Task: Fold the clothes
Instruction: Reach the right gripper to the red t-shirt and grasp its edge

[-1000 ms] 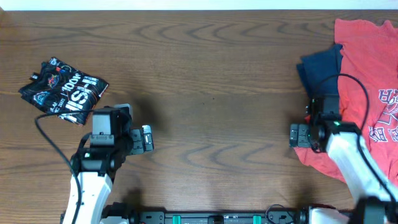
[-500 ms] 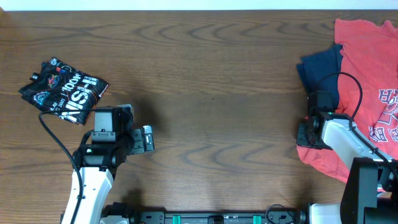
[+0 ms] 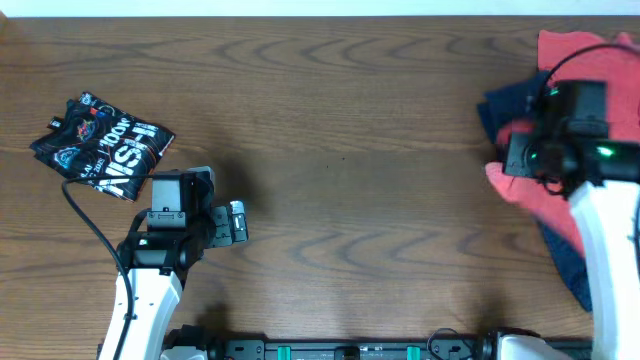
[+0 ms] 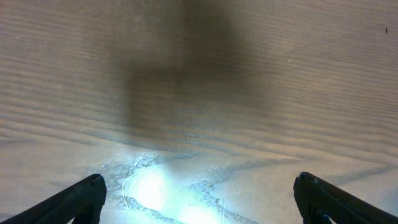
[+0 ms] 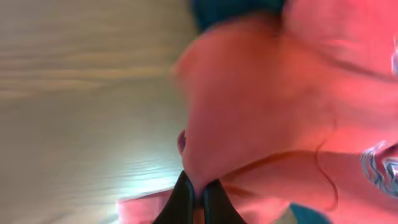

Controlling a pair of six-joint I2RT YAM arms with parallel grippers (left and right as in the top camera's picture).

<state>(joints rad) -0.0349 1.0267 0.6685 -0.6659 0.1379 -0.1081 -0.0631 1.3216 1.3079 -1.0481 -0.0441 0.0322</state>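
Observation:
The orange-red T-shirt (image 3: 535, 200) lies bunched at the table's right edge, with its near-left edge lifted. My right gripper (image 3: 512, 165) is shut on that edge. In the right wrist view the dark fingers (image 5: 184, 200) of the right gripper (image 5: 199, 196) pinch a fold of the orange-red T-shirt (image 5: 261, 106). A navy garment (image 3: 505, 110) lies under and beside it, showing again at the near right. A folded black garment with white print (image 3: 100, 145) rests at the far left. My left gripper (image 3: 235, 222) stands open over bare wood, the left gripper (image 4: 202, 205) holding nothing.
The wooden table (image 3: 340, 150) stretches between the two arms. The left arm's cable (image 3: 85, 225) loops near the black garment. The pile of clothes runs off the right edge of the overhead view.
My right gripper shut on the orange-red shirt's near-left edge, then rose and swung toward the far right, dragging the fabric and uncovering navy cloth beneath. The left arm has stayed still.

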